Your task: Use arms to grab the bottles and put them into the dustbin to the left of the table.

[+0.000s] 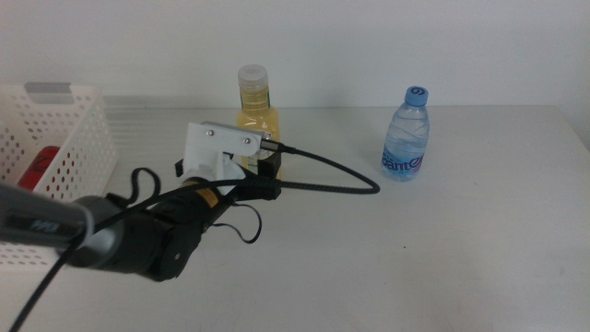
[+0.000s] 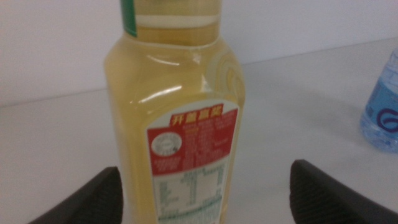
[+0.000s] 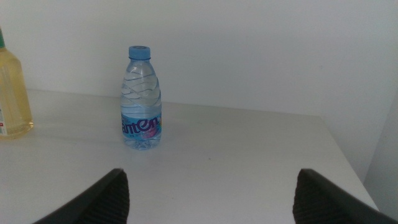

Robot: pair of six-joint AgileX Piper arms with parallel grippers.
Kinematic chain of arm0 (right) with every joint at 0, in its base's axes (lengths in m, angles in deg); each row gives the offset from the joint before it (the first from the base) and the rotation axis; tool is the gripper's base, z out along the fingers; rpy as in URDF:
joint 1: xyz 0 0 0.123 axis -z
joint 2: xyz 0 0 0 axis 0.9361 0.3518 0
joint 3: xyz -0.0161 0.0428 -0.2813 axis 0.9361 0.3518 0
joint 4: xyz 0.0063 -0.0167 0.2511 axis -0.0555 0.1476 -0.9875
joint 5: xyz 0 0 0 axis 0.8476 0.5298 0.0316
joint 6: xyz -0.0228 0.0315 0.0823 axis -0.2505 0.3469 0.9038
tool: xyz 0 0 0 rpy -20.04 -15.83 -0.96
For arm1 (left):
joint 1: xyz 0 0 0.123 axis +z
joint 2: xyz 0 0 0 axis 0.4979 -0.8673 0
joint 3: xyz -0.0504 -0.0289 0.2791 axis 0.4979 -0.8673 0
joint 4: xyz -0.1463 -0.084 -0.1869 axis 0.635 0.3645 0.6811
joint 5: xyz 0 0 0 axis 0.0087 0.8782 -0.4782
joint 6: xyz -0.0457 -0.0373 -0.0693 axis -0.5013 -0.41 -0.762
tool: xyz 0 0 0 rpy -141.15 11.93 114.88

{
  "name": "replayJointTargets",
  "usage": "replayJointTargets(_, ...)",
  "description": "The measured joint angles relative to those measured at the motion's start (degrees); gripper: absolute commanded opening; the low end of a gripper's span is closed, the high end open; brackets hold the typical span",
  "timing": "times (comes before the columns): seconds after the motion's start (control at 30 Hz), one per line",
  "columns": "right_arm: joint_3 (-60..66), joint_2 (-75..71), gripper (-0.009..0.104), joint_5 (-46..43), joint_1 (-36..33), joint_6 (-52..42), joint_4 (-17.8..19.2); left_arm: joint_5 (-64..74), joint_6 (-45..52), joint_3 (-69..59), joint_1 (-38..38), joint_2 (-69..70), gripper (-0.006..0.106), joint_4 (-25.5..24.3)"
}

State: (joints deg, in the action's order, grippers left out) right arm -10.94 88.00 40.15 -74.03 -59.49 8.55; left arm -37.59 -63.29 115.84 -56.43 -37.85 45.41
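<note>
The yellow-liquid bottle [image 1: 256, 106] with a white cap and red label stands upright at the back middle of the table [image 1: 442, 240]. My left gripper [image 1: 265, 169] has reached it from the left. In the left wrist view the bottle [image 2: 180, 118] fills the space between the open jaws of that gripper [image 2: 205, 169], closer to one jaw. The clear blue-capped water bottle [image 1: 407, 136] stands to the right. In the right wrist view my right gripper [image 3: 211, 175] is open and empty, well short of the water bottle [image 3: 140, 99]. The white dustbin [image 1: 69, 129] sits at the left.
Something red [image 1: 41, 166] shows through the dustbin's holes. A black cable [image 1: 341, 180] loops from the left wrist across the table toward the water bottle. The yellow bottle [image 3: 12, 93] also appears at the edge of the right wrist view.
</note>
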Motion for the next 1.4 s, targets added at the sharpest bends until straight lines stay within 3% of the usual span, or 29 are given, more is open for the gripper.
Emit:
replayJointTargets(1.0, 0.0, 0.0, 0.071, 0.0, 0.0, 0.0, 0.0, 1.18, 0.05, 20.0, 2.07, -16.12, 0.087, 0.19)
replayJointTargets(1.07, 0.0, 0.0, 0.071, 0.0, 0.0, 0.0, 0.0, 1.22, 0.12, 20.34, 2.07, -16.24, 0.079, 0.19)
replayJointTargets(1.13, 0.0, 0.0, 0.071, 0.0, 0.0, 0.0, 0.0, 1.07, 0.16, 20.39, 2.07, -16.24, 0.064, 0.19)
replayJointTargets(1.27, 0.0, 0.0, 0.071, 0.0, 0.0, 0.0, 0.0, 1.07, 0.38, 20.39, 2.07, -16.29, 0.027, -0.24)
replayJointTargets(1.3, 0.0, 0.0, 0.071, 0.0, 0.0, 0.0, 0.0, 1.13, 0.38, 20.39, 2.07, -16.29, 0.011, -0.24)
replayJointTargets(1.4, 0.0, 0.0, 0.071, 0.0, 0.0, 0.0, 0.0, 3.13, 0.38, 19.74, 2.14, -14.97, -0.002, -0.54)
